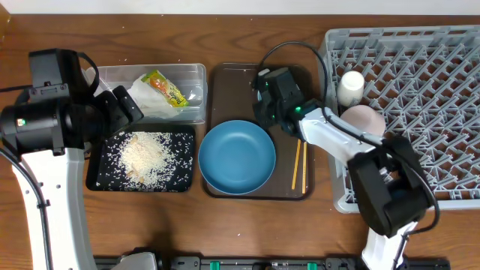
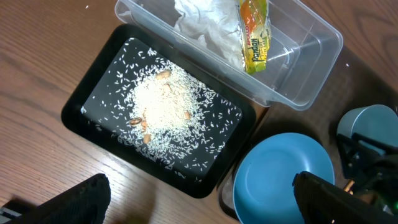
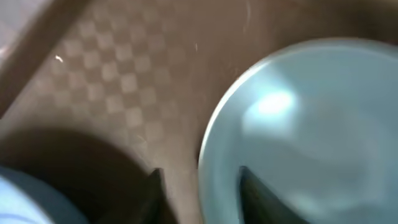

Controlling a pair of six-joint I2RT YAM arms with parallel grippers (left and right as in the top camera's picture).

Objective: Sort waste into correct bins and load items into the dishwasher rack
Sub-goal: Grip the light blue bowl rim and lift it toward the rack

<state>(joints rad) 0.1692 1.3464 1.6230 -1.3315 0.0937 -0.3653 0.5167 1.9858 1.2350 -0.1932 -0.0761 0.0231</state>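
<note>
From overhead, the right gripper (image 1: 267, 94) is hanging over the far end of the brown serving tray (image 1: 219, 90), and its body is hiding whatever lies beneath it. The blue plate (image 1: 237, 156) is sitting on that tray just in front of the gripper, with the chopsticks (image 1: 298, 165) lying beside the plate on its rack side. The cream cup (image 1: 350, 86) and a pale bowl (image 1: 363, 120) are standing in the dishwasher rack (image 1: 420, 60). The left gripper (image 1: 124, 105) is hovering where the clear tub (image 1: 112, 73) meets the black tray (image 1: 101, 176).

The left wrist view is showing what the overhead view hides: the small light-blue bowl (image 2: 372, 123) is sitting under the right gripper, beyond the plate. The left fingers (image 2: 78, 200) are standing wide apart with nothing between them, well above the rice (image 2: 163, 107) in the black tray. The napkin (image 2: 202, 22) and the snack wrapper (image 2: 255, 34) are lying in the tub.

The right wrist view, badly blurred, is giving the closest look: the bowl's rim is running between the two fingers (image 3: 254, 200), one inside the bowl and one outside. Whether they are pinching the rim, I cannot tell.
</note>
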